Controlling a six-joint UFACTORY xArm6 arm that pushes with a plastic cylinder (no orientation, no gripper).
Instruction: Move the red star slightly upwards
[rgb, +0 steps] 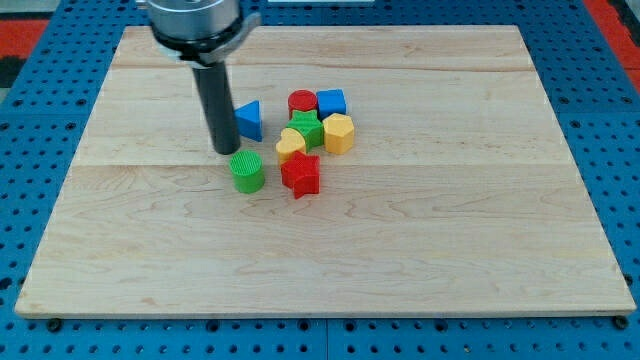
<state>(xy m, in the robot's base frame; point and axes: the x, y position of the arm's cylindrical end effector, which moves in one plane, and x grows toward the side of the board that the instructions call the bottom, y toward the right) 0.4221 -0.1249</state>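
Nearest you on the wooden surface (420, 250) sits the red star (300, 174), just below the yellow heart-like block (290, 144) and beside the green cylinder (246, 171). Your risk is crowding: pushing the star toward the view's top would likely drive it into the yellow block and the green star (307, 129), and through them disturb the red cylinder (302, 102), blue cube (331, 102) and yellow hexagon (339, 132). Swinging round could also clip the green cylinder. Your tool is a bare rod with nothing to open or close and holds nothing; my tip (225, 151) rests just above-left of the green cylinder, beside the blue triangle (249, 120), apparently touching neither.
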